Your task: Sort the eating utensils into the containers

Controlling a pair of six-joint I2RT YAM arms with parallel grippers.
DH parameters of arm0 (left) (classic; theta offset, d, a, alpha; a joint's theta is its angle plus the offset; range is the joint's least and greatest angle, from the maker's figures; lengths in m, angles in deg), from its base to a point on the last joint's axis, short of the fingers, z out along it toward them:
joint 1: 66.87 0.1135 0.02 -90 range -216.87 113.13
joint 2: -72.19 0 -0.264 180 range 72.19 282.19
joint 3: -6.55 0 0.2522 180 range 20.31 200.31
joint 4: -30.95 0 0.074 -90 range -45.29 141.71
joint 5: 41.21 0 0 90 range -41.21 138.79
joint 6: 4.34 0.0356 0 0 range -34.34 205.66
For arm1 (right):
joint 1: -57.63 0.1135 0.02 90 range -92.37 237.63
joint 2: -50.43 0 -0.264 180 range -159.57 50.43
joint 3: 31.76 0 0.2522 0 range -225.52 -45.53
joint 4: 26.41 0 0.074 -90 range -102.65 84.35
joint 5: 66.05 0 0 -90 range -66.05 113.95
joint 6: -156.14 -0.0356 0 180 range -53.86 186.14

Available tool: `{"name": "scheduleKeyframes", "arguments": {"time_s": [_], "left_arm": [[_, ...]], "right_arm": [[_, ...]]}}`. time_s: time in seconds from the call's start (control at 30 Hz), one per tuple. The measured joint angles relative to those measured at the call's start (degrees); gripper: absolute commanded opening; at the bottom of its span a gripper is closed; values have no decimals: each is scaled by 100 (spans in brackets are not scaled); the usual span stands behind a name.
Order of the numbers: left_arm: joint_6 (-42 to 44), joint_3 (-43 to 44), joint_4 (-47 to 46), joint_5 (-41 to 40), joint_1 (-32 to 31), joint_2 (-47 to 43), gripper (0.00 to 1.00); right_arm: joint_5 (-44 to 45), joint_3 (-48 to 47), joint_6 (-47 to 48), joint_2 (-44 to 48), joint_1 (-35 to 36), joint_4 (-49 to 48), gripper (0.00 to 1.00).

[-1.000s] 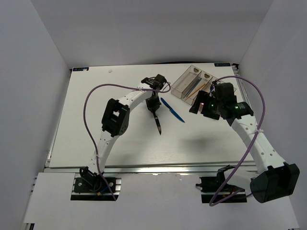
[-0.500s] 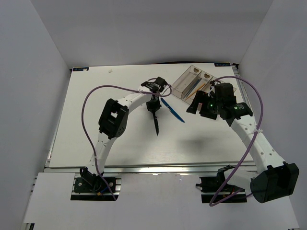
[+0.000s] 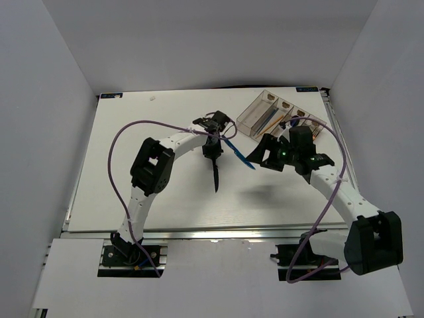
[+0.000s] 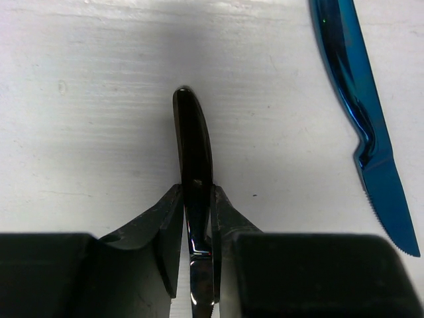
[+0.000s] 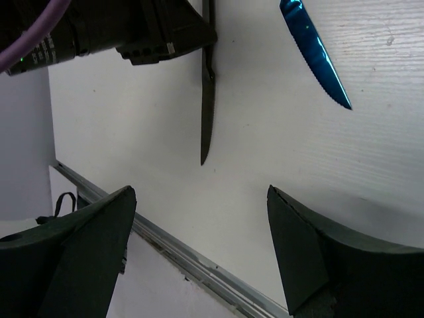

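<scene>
Seen from above, the left gripper (image 3: 212, 148) is over the middle of the table (image 3: 132, 165). The black knife (image 3: 215, 176) sticks out of it toward the arm bases. The blue knife (image 3: 240, 156) lies slanted just to that gripper's right, between it and the right gripper (image 3: 264, 151). Beyond the right gripper stands the tray (image 3: 250, 114), with utensils in some compartments, too small to name. This view does not show how the fingers of either gripper are set.

The left wrist view does show it. The left gripper (image 4: 197, 199) is pinched narrow on the black knife (image 4: 193, 152), which is held on edge. Its rounded handle end reaches ahead of the fingertips (image 4: 173, 205). The blue knife (image 4: 361, 112) lies flat ahead and to the right, apart from the black one, with its serrated edge visible.

In the right wrist view, the right gripper (image 5: 199, 245) is spread wide and holds nothing. Ahead of it the black knife (image 5: 207, 112) points its tip back toward the fingers from the left gripper (image 5: 139, 33). The tip of the blue knife (image 5: 317, 56) lies ahead to the right. Whether the black knife touches the table cannot be told.
</scene>
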Motion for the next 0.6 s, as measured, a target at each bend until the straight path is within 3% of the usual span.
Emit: {"name": "scheduleKeyframes", "arguments": {"time_s": [0.6], "left_arm": [[68, -686, 52, 590, -151, -463, 0]], "right_arm": [[-367, 46, -824, -1635, -297, -2135, 84]]}}
